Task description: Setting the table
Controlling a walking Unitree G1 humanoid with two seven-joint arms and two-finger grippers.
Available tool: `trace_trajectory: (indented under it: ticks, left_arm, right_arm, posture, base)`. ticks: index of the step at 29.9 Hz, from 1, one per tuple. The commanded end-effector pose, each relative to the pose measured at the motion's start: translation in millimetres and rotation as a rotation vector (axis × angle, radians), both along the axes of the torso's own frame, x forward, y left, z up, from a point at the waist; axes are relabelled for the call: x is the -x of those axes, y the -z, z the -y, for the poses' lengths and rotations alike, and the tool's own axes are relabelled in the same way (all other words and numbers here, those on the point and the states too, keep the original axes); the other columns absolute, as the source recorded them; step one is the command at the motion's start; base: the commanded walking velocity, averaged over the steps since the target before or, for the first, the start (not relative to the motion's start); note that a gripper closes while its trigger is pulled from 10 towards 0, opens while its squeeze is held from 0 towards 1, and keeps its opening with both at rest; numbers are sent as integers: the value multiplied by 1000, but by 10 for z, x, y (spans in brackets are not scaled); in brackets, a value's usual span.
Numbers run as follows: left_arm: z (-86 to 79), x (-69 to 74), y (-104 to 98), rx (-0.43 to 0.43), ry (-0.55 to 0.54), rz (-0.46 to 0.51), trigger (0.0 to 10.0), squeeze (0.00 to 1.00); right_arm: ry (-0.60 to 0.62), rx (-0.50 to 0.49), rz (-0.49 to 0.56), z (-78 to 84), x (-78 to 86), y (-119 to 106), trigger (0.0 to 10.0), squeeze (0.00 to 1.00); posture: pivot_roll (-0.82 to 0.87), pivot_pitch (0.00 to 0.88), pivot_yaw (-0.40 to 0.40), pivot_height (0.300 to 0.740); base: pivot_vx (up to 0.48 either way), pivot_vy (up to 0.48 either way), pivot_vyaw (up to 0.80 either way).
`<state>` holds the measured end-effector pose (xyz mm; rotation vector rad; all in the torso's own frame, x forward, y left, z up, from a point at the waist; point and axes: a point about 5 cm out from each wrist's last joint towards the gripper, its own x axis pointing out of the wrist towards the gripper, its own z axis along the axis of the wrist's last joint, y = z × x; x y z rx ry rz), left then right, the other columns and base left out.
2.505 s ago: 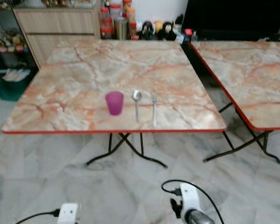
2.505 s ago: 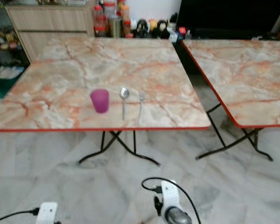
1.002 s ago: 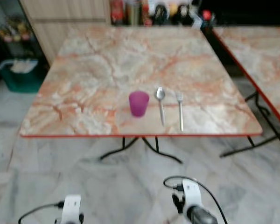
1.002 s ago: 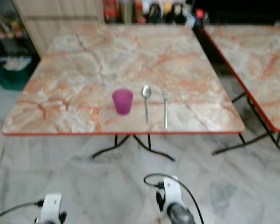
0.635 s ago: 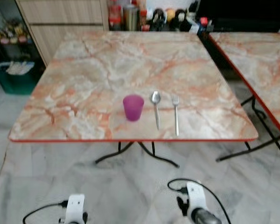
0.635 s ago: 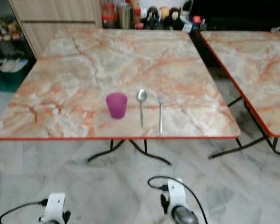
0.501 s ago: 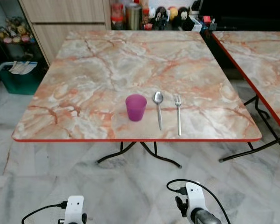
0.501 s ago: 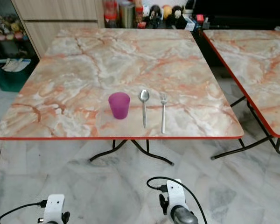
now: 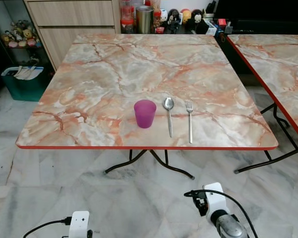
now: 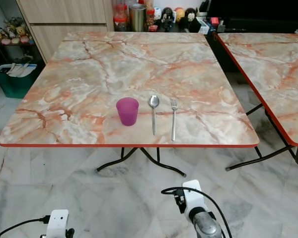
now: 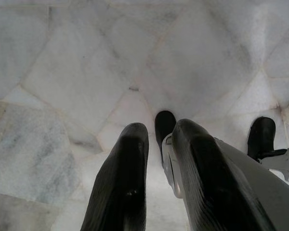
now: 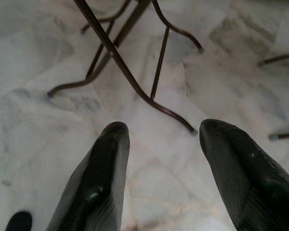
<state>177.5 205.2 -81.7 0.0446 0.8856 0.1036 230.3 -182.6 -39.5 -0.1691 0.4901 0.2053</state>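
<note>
**Cup, spoon and fork in a row near the table's front edge**

Head views: on the marble-patterned table (image 9: 99, 74) with its red rim, a purple cup (image 9: 144, 113) stands near the front edge. Just to its right lie a spoon (image 9: 169, 115) and a fork (image 9: 189, 119), side by side, apart, handles toward the robot. A second table (image 9: 283, 69) stands to the right, a green bin (image 9: 24, 82) to the left. Both wrists sit low over the marble floor (image 9: 139, 203).

Left wrist view: the left gripper (image 11: 156, 132) points at the floor tiles, fingers nearly together with a narrow gap, holding nothing.

Right wrist view: the right gripper (image 12: 159, 130) is spread wide and empty, above the table legs (image 12: 135, 82).
</note>
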Motion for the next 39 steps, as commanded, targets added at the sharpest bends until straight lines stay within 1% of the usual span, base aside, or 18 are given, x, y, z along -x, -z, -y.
trace_trajectory:
  ticks: [1, 3, 6, 13, 16, 17, 18, 20, 23, 24, 27, 29, 30, 31, 35, 36, 38, 39]
  left_arm:
    - [17, 62, 35, 5, -5, -24, 10000, 0]
    - [25, 67, 38, 5, -1, -26, 10000, 0]
    - [21, 77, 43, 5, -2, -29, 10000, 0]
    - [23, 94, 50, 3, 0, -34, 10000, 0]
    - [33, 92, 51, 3, 5, -34, 10000, 0]
    - [41, 90, 51, 3, 9, -33, 10000, 0]
    - [41, 90, 51, 3, 9, -33, 10000, 0]
    - [49, 86, 50, 4, 12, -32, 10000, 0]
    - [50, 85, 50, 3, 13, -32, 10000, 0]
    - [49, 84, 49, 3, 12, -31, 10000, 0]
    - [47, 84, 49, 2, 10, -31, 10000, 0]
    - [45, 83, 48, 1, 9, -31, 10000, 0]
    - [45, 83, 48, 1, 9, -31, 10000, 0]
    - [45, 83, 49, 0, 8, -31, 10000, 0]
    - [59, 79, 49, 3, 6, -30, 10000, 0]
    - [62, 76, 48, 4, 7, -29, 10000, 0]
    - [69, 71, 47, 6, 7, -28, 10000, 0]
    - [74, 66, 46, 7, 8, -28, 10000, 0]
  right_arm:
    - [-18, -5, 38, 0, 15, -29, 10000, 0]
    - [-29, -19, 101, -7, -1, -99, 10000, 0]
    - [-52, -15, 146, -13, 24, -142, 10000, 0]
    - [-53, -18, 192, 25, 81, -202, 10000, 0]
    - [-49, -23, 229, 16, 44, -269, 10000, 0]
    - [-48, -30, 266, -6, -9, -345, 10000, 0]
    - [-48, -30, 266, -6, -9, -345, 10000, 0]
    - [-64, -38, 332, -76, -105, -495, 10000, 0]
    - [-86, -37, 365, -123, -149, -577, 10000, 0]
    - [-127, -16, 404, -160, -205, -672, 10000, 0]
    - [-143, -13, 444, -181, -279, -785, 10000, 0]
    - [-144, -22, 487, -205, -357, -933, 10000, 0]
    - [-144, -22, 487, -205, -357, -933, 10000, 0]
    - [-140, -29, 504, -216, -396, -995, 10000, 0]
    - [-40, -72, 531, -199, -602, -1146, 10000, 0]
    - [-28, -75, 527, -196, -625, -1153, 10000, 0]
    - [27, -103, 531, -196, -746, -1206, 10000, 0]
    - [65, -132, 532, -217, -857, -1268, 10000, 0]
  posture:
    - [70, 115, -39, 740]
    - [69, 117, -42, 740]
    - [66, 119, -42, 740]
    - [56, 123, -40, 740]
    - [55, 125, -39, 740]
    - [56, 125, -40, 740]
    - [56, 125, -40, 740]
    - [56, 123, -42, 740]
    - [57, 121, -43, 740]
    - [58, 119, -45, 740]
    - [59, 117, -45, 740]
    - [58, 117, -47, 740]
    - [58, 117, -47, 740]
    - [58, 116, -47, 740]
    - [56, 107, -45, 740]
    - [55, 107, -44, 740]
    - [52, 108, -42, 740]
    - [53, 100, -40, 740]
  base:
    - [0, 0, 0]
    - [0, 0, 0]
    - [0, 0, 0]
    - [0, 0, 0]
    - [0, 0, 0]
    - [0, 0, 0]
    - [0, 0, 0]
    - [0, 0, 0]
    - [0, 0, 0]
    - [0, 0, 0]
    - [0, 0, 0]
    - [0, 0, 0]
    - [0, 0, 0]
    - [0, 0, 0]
    - [0, 0, 0]
    - [0, 0, 0]
    - [0, 0, 0]
    - [0, 0, 0]
